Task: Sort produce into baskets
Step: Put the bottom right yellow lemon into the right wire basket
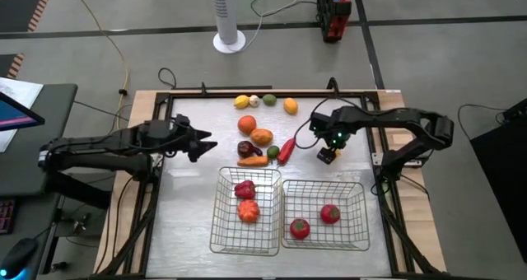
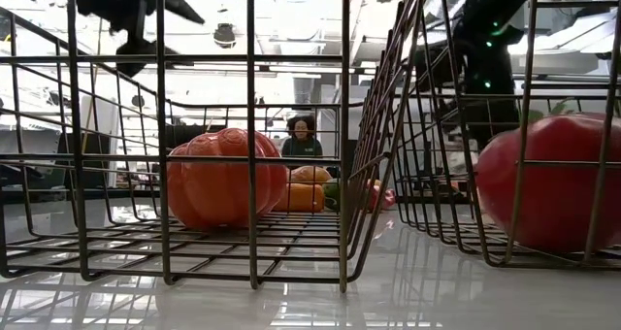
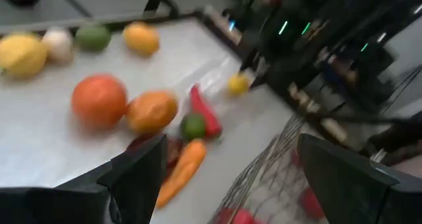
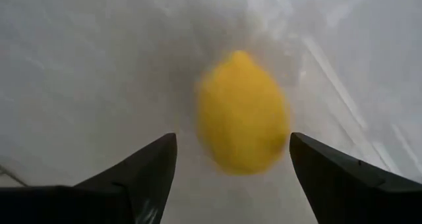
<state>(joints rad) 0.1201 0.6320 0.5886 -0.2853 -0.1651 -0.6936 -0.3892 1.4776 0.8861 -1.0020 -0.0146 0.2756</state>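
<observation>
Hovering at centre-right of the high view, right gripper [image 1: 328, 155] sits over a lemon [image 4: 242, 113]; jaws spread wide either side of it, not touching, lemon lying on the table [image 1: 185, 222]. Left gripper [image 1: 207, 146] sits left of centre, jaws wide open, holding nothing, pointing at the loose pile: orange [image 1: 247, 124], second orange fruit [image 1: 262, 137], carrot [image 1: 253, 161], red pepper [image 1: 286, 151], small green one [image 1: 272, 152]. Along the top centre: yellow fruit [image 1: 241, 102], whitish one [image 1: 254, 100], green one [image 1: 268, 100], orange-yellow one [image 1: 291, 106]. Left basket [image 1: 224, 231], lower centre, has a red piece [image 1: 244, 189] and an orange piece [image 1: 249, 212]. Right basket [image 1: 356, 231] beside it has two red rounds [image 1: 300, 227].
</observation>
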